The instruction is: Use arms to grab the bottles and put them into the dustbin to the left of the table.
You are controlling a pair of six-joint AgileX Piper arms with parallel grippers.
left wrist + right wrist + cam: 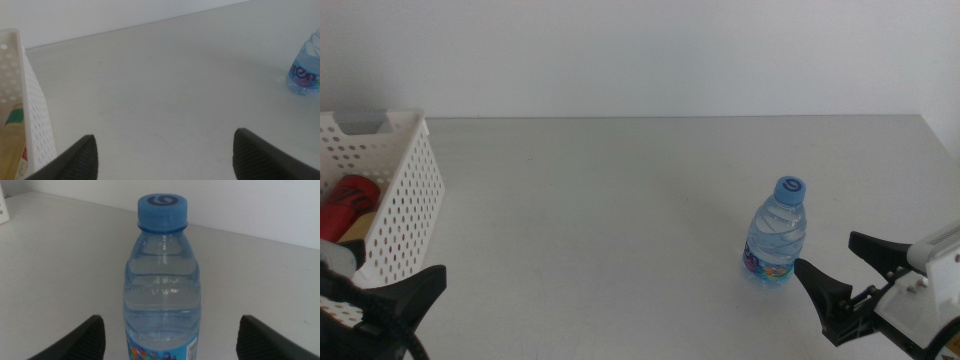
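my right jaws [167, 339] wide, flanking water bottle [162, 285] on desk [620, 200]. likely light, thin-walled, slippery; grip mid-body. left jaws [162, 152] wide, idle near basket [405, 190].

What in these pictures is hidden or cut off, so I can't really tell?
- Red can in the dustbin: middle view, mostly behind the perforated wall and cut by the picture edge.
- Yellow drink bottle: left wrist view, only a sliver past the dustbin wall.
- Water bottle base: right wrist view, cut off below; left wrist view crops it too.
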